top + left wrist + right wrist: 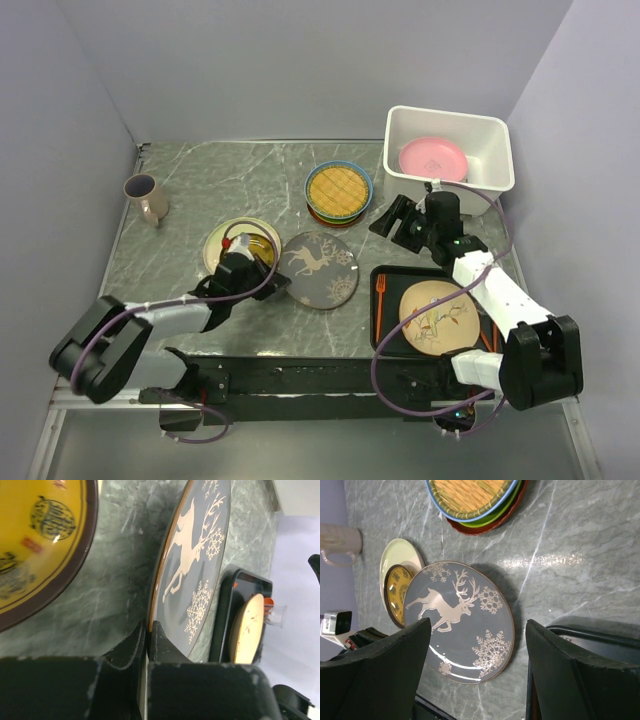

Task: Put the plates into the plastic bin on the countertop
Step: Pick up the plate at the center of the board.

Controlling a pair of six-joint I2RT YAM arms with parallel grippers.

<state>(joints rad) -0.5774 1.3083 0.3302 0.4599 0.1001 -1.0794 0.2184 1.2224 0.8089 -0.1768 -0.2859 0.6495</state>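
Left tool (148, 631) tight on deer plate (196, 570) rim, seemingly; right tool (477, 629) spread nearby.

Back right corner, bin (450, 120) with one plate (433, 158) in it; plate stack (338, 192) just left of bin; tray (398, 276) before bin; mug (147, 198) far left.

Marble-look countertop (200, 180): smooth, polished, with a soft shine under the light. Deer plate (319, 268): glazed ceramic by the look, glossy, with a bright streak near the rim. Yellow plate (30, 540): also glazed and shiny, with a dark glossy rim. Lattice plate (339, 189): centre with a woven, basket-like pattern, rim smooth. Plastic bin (488, 140): white plastic, smooth, half matt. Black tray (392, 340): smooth, slightly shiny. Left gripper (148, 630): matt black, scuffed pale along the edges.
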